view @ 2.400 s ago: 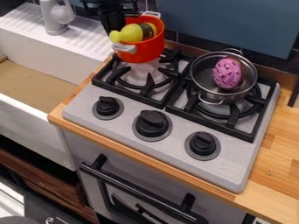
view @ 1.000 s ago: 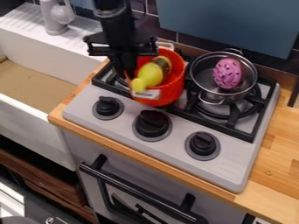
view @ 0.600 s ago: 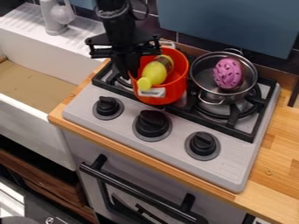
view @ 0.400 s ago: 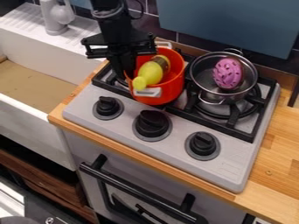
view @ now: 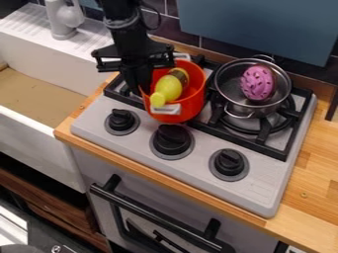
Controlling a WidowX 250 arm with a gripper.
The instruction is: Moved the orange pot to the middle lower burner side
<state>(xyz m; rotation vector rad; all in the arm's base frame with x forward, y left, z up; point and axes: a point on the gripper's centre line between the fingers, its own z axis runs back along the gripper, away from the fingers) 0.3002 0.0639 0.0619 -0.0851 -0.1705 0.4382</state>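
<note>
The black gripper (view: 140,88) hangs over the left side of the stove, shut on the left rim of the orange pot (view: 191,105). The pot stands upright at the front right part of the left burner, close to the middle of the grate (view: 203,124). Whether its base touches the grate cannot be told. Inside the pot a yellow-green toy (view: 169,88) with a dark end leans toward the front white handle (view: 165,109). The burner under the pot is mostly hidden.
A steel pot (view: 226,89) holding a pink toy (view: 257,83) sits on the right burner, close beside the orange pot. Three black knobs (view: 172,139) line the stove front. The white sink (view: 39,86) and faucet (view: 63,20) are at left, and a tiled wall is behind.
The gripper and orange pot have come forward and right from the back left of the stove, with the toy inside. Lately both shifted slightly left and toward the front. The steel pot stayed put.
</note>
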